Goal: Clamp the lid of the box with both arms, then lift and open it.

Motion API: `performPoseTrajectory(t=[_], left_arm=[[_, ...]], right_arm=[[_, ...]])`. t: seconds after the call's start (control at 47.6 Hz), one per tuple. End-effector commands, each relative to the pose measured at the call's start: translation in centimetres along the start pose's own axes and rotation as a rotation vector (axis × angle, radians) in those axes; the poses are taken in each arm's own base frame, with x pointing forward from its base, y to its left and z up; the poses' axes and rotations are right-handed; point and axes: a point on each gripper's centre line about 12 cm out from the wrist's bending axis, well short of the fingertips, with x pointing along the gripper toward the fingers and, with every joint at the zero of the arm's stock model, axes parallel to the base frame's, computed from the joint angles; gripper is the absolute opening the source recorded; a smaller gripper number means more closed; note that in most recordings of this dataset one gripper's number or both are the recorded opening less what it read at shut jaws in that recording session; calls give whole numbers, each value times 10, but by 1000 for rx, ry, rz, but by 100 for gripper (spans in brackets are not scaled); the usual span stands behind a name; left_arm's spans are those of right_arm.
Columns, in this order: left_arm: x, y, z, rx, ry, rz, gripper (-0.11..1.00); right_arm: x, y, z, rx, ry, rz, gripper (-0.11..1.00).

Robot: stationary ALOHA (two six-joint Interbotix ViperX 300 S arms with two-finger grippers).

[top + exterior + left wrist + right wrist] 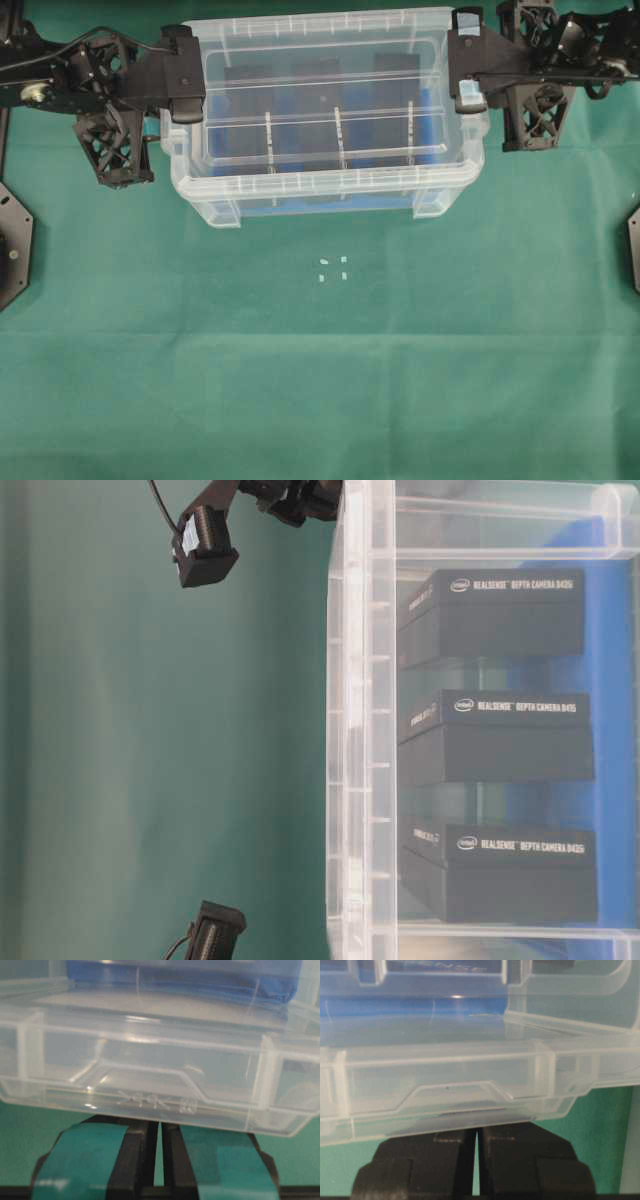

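Observation:
The clear lid [330, 85] lies over the top of the box [320, 205], a deep clear tub with a blue insert and three upright black packs [500, 730]. My left gripper [187, 90] is at the lid's left short end and my right gripper [467, 85] at its right short end. In the left wrist view the teal-taped fingers [85, 1155] stand almost together, and the gripper [159, 1125] pinches the lid's end rim [150, 1070]. In the right wrist view the gripper [477, 1132] is likewise closed on the lid's rim [445, 1085], which sits tilted against the box's lug [570, 980] behind. The fingertips are hidden under the rim.
Green cloth covers the table, with small white marks [333, 268] in front of the box. Black base plates sit at the left edge [10, 245] and the right edge [633, 250]. Lattice wrist frames [115, 150] [535, 115] jut out beside the box's ends.

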Motion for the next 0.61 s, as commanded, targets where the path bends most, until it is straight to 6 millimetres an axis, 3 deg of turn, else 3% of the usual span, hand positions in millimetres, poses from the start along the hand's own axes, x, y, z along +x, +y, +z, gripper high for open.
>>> performPoseTrajectory(t=[0.0, 0.588], left_arm=[[-8, 2, 14, -4, -58, 9, 2], [-9, 0, 14, -3, -56, 6, 2]], right_arm=[[-9, -4, 17, 1, -66, -18, 0], [-13, 10, 27, -35, -80, 4, 0]])
